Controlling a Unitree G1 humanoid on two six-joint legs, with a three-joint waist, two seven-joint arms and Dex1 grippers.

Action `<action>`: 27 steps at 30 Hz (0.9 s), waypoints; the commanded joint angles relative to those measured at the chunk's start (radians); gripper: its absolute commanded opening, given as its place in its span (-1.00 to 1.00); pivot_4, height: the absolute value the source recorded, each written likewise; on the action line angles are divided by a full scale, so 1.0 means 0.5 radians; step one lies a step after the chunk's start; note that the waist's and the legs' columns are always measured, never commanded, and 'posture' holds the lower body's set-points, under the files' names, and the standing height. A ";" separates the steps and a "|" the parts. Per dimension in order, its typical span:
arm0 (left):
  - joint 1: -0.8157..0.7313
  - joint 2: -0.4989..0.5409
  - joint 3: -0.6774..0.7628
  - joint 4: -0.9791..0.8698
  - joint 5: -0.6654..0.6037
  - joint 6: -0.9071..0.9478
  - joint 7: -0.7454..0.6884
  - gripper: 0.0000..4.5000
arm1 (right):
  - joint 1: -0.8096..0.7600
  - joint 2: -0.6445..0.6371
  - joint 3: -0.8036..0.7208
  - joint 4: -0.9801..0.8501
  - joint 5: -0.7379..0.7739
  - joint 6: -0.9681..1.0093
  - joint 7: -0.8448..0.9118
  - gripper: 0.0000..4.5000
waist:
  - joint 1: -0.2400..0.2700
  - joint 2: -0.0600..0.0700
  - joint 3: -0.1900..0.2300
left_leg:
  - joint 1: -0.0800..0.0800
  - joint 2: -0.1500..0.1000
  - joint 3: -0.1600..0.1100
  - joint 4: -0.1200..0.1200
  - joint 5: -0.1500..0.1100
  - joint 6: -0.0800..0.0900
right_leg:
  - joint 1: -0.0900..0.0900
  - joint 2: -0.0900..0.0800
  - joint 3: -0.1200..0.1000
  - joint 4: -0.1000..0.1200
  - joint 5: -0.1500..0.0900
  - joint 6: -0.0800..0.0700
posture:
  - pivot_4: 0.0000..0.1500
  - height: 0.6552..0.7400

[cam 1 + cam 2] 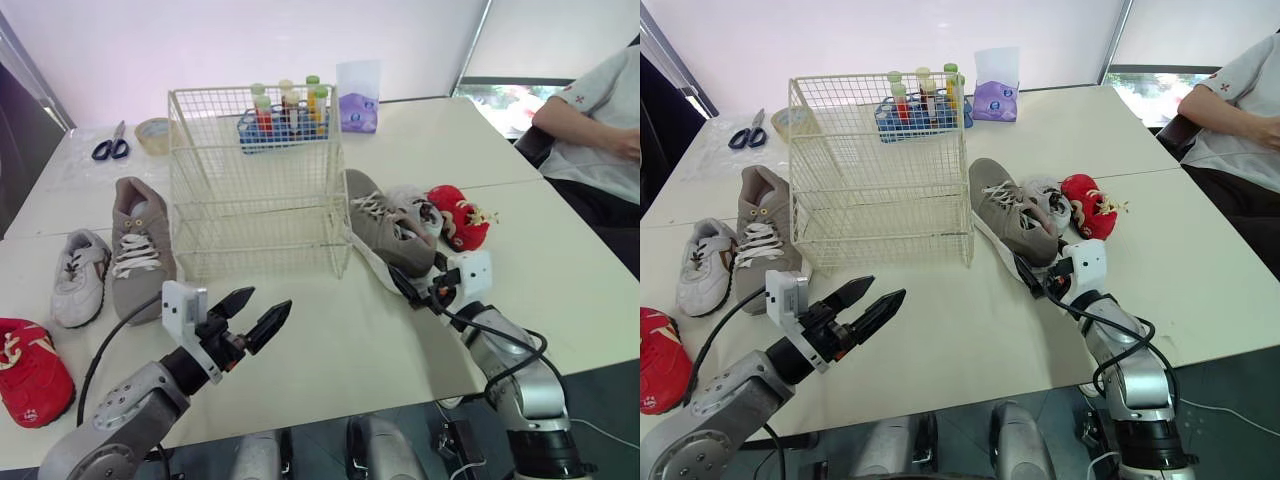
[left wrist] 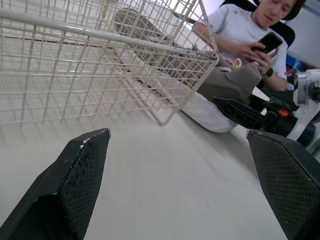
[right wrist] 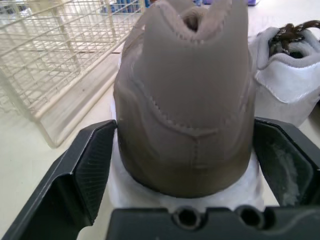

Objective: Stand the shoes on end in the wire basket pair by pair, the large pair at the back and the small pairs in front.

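The wire basket (image 1: 255, 180) stands in the middle of the worktop (image 1: 330, 340). All the shoes lie outside it.

The big grey shoe (image 1: 385, 225) lies just beside the right side of the basket, with its heel toward the bottom of the frame. A small white shoe (image 1: 415, 205) and a small red shoe (image 1: 460, 218) lie close on its right. On the left of the basket lies the second big grey shoe (image 1: 135, 245), laces up. Next to that one, nearer the left edge, is another small white shoe (image 1: 80, 275). Another red shoe (image 1: 30, 370) sits at the lower left of the frame.

Behind the basket is a blue rack (image 1: 285, 125) with little bottles standing in it, and a purple packet (image 1: 358, 100) beside it. Scissors (image 1: 112, 145) and a roll of tape (image 1: 153, 135) lie at the upper left. A person (image 1: 600, 120) sits at the upper right, holding a phone (image 2: 270, 42).

The right tool (image 3: 185, 130) reaches in from the lower right. Its two fingers sit on both sides of the big grey shoe's heel and hold it.

The left tool (image 1: 268, 300) is at the lower left, above the bare worktop in front of the basket. It points up and to the right. Its fingers are wide apart and hold nothing.
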 commanded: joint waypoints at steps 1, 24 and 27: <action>-0.008 0.002 0.001 -0.027 0.000 -0.013 0.000 1.00 | -0.088 0.027 -0.064 -0.014 0.061 -0.025 0.004 0.98 | 0.002 0.000 0.000 | 0.000 0.000 0.000 0.000 0.000 0.000 | 0.000 0.000 0.000 0.000 0.000 0.000 | 1.00 1.00; -0.006 0.009 -0.019 -0.063 -0.016 0.012 0.069 1.00 | -0.115 0.024 0.005 0.029 0.040 0.045 0.065 -0.89 | 0.000 -0.006 -0.004 | 0.001 0.006 0.001 -0.001 0.000 0.000 | -0.002 0.007 0.002 0.000 0.003 -0.005 | 1.00 1.00; -0.037 0.088 0.070 -0.096 -0.126 0.045 0.064 1.00 | -0.110 -0.017 -0.029 -0.020 0.072 0.137 0.072 -0.91 | 0.001 -0.006 -0.004 | 0.001 0.006 0.001 -0.001 0.000 0.000 | -0.001 0.007 0.002 0.000 0.003 -0.006 | 1.00 1.00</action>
